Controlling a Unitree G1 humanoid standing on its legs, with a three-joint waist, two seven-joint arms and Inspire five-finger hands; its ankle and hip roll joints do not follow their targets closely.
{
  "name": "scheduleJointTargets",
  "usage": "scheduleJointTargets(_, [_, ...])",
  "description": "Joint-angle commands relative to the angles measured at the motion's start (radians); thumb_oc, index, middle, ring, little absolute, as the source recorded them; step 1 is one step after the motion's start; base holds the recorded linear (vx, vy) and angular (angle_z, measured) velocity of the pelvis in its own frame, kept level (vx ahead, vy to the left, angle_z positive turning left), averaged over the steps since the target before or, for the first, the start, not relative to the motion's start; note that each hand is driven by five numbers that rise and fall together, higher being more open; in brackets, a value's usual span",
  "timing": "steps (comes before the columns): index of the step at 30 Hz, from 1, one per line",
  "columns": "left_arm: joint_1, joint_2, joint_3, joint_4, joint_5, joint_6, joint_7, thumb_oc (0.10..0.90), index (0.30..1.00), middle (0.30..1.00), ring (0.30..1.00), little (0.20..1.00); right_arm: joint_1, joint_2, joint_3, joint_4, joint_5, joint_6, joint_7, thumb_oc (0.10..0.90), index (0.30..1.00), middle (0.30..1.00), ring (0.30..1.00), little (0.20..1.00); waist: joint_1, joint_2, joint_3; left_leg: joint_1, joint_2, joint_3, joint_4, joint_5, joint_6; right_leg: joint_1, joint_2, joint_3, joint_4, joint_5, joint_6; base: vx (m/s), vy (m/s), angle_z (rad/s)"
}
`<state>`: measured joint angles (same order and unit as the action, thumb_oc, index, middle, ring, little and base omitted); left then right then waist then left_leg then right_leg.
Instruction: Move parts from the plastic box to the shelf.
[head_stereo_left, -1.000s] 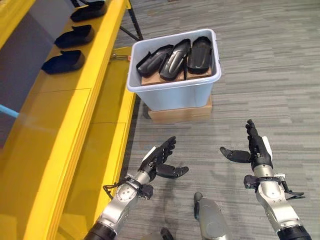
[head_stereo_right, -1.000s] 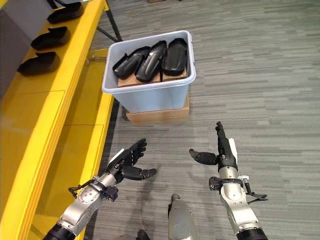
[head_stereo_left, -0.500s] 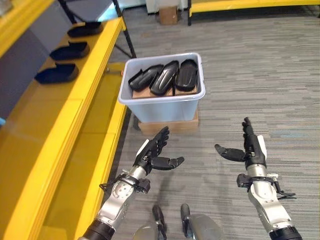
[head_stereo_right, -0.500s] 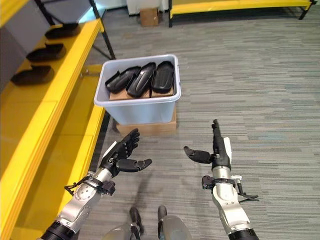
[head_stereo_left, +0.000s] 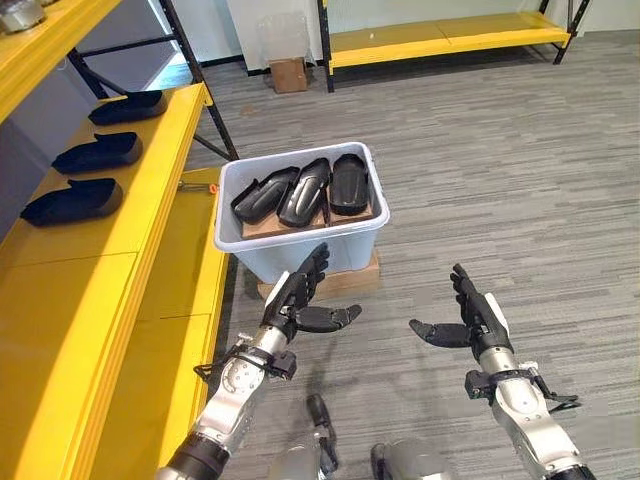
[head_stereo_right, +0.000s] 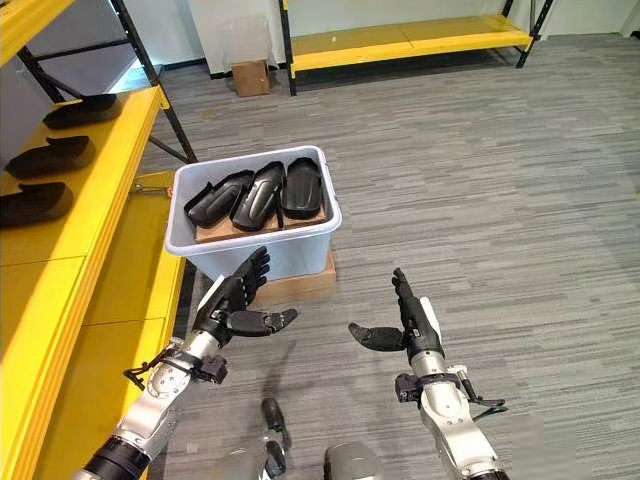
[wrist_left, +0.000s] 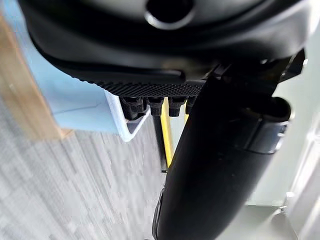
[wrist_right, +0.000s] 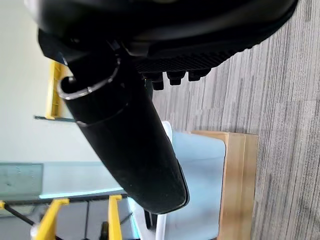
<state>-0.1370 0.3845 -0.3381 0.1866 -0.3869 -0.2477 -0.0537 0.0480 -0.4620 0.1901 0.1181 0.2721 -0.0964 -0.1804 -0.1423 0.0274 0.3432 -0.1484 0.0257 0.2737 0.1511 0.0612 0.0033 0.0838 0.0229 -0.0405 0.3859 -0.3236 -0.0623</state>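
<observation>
1. Three black, glossy, elongated moulded parts (head_stereo_left: 300, 193) are laid side by side inside the pale blue plastic box (head_stereo_left: 300, 250), resting on a brown cardboard layer within it.
2. The box is set on a flat cardboard carton (head_stereo_left: 350, 280) on the floor, just beside the lower yellow shelf's outer edge.
3. Three more black parts (head_stereo_left: 95, 153) are lined up on the yellow shelf (head_stereo_left: 130, 250), along its back edge.
4. The left robot hand (head_stereo_left: 300, 300) is held spread and empty just in front of the box.
5. The right robot hand (head_stereo_left: 470, 315) is held spread and empty over the grey striped carpet (head_stereo_left: 500, 180).
6. A small cardboard box (head_stereo_left: 289, 73) and a low yellow rack (head_stereo_left: 440, 35) are seen by the far wall.
</observation>
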Motion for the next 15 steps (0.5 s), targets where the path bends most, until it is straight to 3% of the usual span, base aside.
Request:
scheduleJointTargets(1, [-0.035, 0.012, 0.068, -0.12, -0.002, -0.086, -0.023, 0.9, 1.0, 1.0, 1.0, 1.0, -0.133, 0.01, -0.011, -0.082, 0.019, -0.113, 0.007, 0.9, 1.0, 1.0, 1.0, 1.0, 0.045, 0.005, -0.098, -0.033, -0.02, -0.01, -0.007, -0.104, 0.033, 0.036, -0.023, -0.032, 0.056, -0.004, 0.029, 0.23, -0.018, 0.16])
scheduleJointTargets(2, [-0.031, 0.013, 0.07, -0.125, -0.001, -0.08, -0.03, 0.9, 1.0, 1.0, 1.0, 1.0, -0.136, 0.017, -0.005, -0.081, 0.019, -0.115, 0.002, 0.9, 1.0, 1.0, 1.0, 1.0, 0.052, -0.001, -0.106, -0.034, -0.031, -0.012, -0.011, -0.108, 0.042, 0.038, -0.028, -0.034, 0.089, 0.027, 0.048, 0.39, -0.007, 0.13])
scheduleJointTargets(3, [-0.018, 0.024, 0.074, -0.137, 0.01, -0.051, -0.077, 0.9, 1.0, 1.0, 1.0, 1.0, -0.143, 0.045, 0.01, -0.08, 0.004, -0.108, -0.02, 0.9, 1.0, 1.0, 1.0, 1.0, 0.078, -0.038, -0.138, -0.029, -0.097, -0.025, -0.021, -0.154, 0.084, 0.041, -0.059, -0.022, 0.28, 0.184, 0.157, 0.3, 0.012, 0.19])
scheduleJointTargets(6, [-0.01, 0.032, 0.064, -0.148, 0.039, -0.051, -0.099, 0.9, 1.0, 1.0, 1.0, 1.0, -0.165, 0.065, 0.032, -0.058, -0.008, -0.112, -0.062, 0.9, 1.0, 1.0, 1.0, 1.0, 0.085, -0.03, -0.133, -0.001, -0.109, -0.039, -0.045, -0.159, 0.102, -0.056, -0.068, -0.024, 0.474, 0.251, 0.19, 0.21, 0.029, 0.28])
scheduleJointTargets(8, [-0.003, 0.041, 0.05, -0.156, 0.025, -0.063, -0.08, 0.9, 1.0, 1.0, 1.0, 1.0, -0.188, 0.076, 0.042, -0.039, -0.027, -0.128, -0.074, 0.9, 1.0, 1.0, 1.0, 1.0, 0.085, 0.002, -0.116, 0.022, -0.085, -0.031, -0.069, -0.138, 0.104, -0.16, -0.091, -0.063, 0.501, 0.235, 0.155, 0.07, 0.005, 0.08])
scheduleJointTargets(11, [-0.014, 0.052, 0.05, -0.165, -0.009, -0.049, -0.051, 0.9, 1.0, 1.0, 1.0, 1.0, -0.211, 0.071, 0.039, -0.035, -0.036, -0.126, -0.072, 0.9, 1.0, 1.0, 1.0, 1.0, 0.069, 0.031, -0.087, 0.073, -0.061, -0.047, -0.099, -0.122, 0.083, -0.233, -0.107, -0.107, 0.339, 0.155, 0.116, 0.11, -0.07, -0.07])
scheduleJointTargets(12, [-0.026, 0.053, 0.052, -0.165, -0.026, -0.031, -0.047, 0.9, 1.0, 1.0, 1.0, 1.0, -0.211, 0.056, 0.028, -0.041, -0.012, -0.119, -0.054, 0.9, 1.0, 1.0, 1.0, 1.0, 0.057, 0.038, -0.073, 0.111, -0.052, -0.061, -0.118, -0.124, 0.075, -0.252, -0.12, -0.126, 0.189, 0.16, 0.111, 0.22, -0.23, -0.17])
scheduleJointTargets(13, [-0.035, 0.053, 0.057, -0.166, -0.044, -0.003, -0.046, 0.9, 1.0, 1.0, 1.0, 1.0, -0.212, 0.042, 0.021, -0.051, 0.047, -0.113, 0.0, 0.9, 1.0, 1.0, 1.0, 1.0, 0.041, 0.036, -0.054, 0.16, -0.046, -0.07, -0.141, -0.138, 0.073, -0.303, -0.146, -0.133, 0.029, 0.242, 0.122, 0.23, -0.288, -0.2])
scheduleJointTargets(15, [-0.037, 0.049, 0.056, -0.169, -0.048, 0.014, -0.044, 0.9, 1.0, 1.0, 1.0, 1.0, -0.213, 0.044, 0.016, -0.062, 0.084, -0.098, 0.029, 0.9, 1.0, 1.0, 1.0, 1.0, 0.029, 0.03, -0.042, 0.198, -0.042, -0.075, -0.158, -0.155, 0.067, -0.358, -0.174, -0.129, -0.1, 0.339, 0.144, 0.16, -0.237, -0.09])
